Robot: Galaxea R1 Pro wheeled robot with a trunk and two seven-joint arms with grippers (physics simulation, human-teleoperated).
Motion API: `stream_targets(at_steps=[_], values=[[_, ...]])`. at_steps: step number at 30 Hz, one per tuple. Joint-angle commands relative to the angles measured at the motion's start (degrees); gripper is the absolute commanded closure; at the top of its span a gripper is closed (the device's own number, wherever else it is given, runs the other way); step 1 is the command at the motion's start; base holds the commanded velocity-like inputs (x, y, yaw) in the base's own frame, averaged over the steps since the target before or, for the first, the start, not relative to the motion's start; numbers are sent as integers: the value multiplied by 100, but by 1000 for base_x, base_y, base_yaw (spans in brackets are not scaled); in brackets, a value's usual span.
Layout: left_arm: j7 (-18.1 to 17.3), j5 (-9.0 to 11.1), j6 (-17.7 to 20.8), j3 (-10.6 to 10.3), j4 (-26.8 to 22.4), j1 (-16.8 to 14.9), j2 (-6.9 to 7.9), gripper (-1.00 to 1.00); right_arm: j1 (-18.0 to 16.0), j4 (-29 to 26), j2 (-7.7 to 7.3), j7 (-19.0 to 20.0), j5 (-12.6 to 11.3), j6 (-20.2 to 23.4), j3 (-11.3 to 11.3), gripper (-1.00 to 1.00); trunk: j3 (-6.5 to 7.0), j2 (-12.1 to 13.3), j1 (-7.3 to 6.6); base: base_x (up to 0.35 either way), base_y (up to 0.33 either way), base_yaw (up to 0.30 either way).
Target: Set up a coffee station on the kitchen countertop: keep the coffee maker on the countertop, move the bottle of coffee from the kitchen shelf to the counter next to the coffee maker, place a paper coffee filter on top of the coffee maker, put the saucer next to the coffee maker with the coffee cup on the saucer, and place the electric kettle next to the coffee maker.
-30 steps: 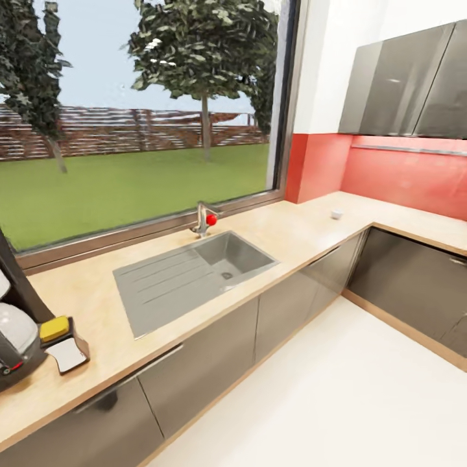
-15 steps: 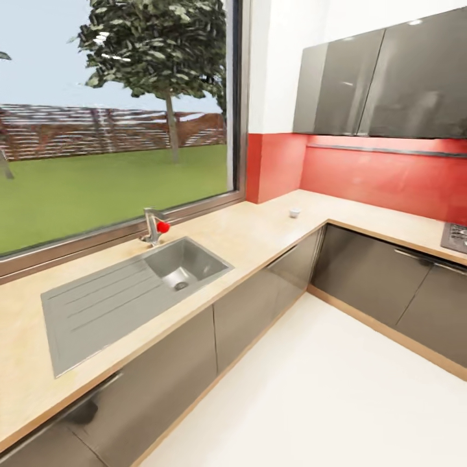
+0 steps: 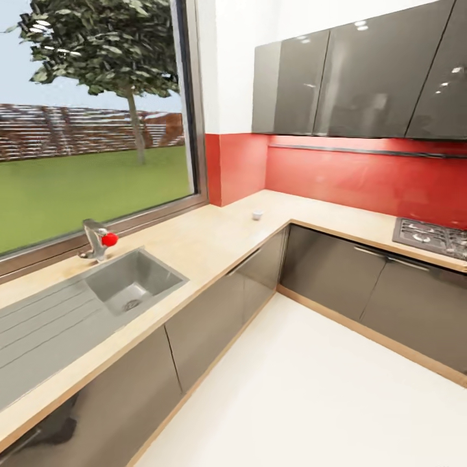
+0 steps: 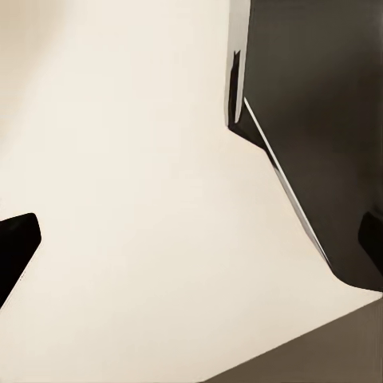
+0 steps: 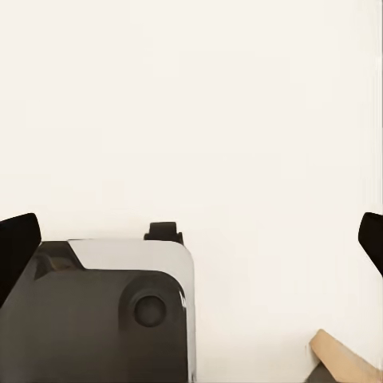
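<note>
While the countertop (image 3: 214, 237) with its sink (image 3: 133, 285) is scanned, a search step is judged underway; both grippers are spread, nothing held, and no coffee items are located yet

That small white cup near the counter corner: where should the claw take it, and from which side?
Judging by its pose, the small white cup stands upright and alone on the countertop. Probably grip across its rim from above. It is too small here to show a handle.
</note>
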Motion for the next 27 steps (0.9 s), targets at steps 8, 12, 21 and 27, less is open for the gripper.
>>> stream_targets(at_steps=[8, 12, 21, 27], values=[[8, -5, 22, 20, -21, 5, -2, -100, -6, 13, -4, -4, 75, -16, -38, -100, -10, -10, 6, 267, -207, -62], [9, -11, 22, 20, -21, 5, -1, -100, -6, 9, -41, -4, 83, -22, -36, -100, -10, -10, 6, 269, -205, -4], [2, -13, 15, 23, -21, 5, -3, -100, -6, 8, -56, -4, 78, -25, -27, -100, -10, -10, 6, 263, -215, 0], [1, -13, 18, 20, -21, 5, -1, -100, -6, 14, -56, -4, 77, -25, -27, -100, -10, -10, 6, 245, -232, 0]])
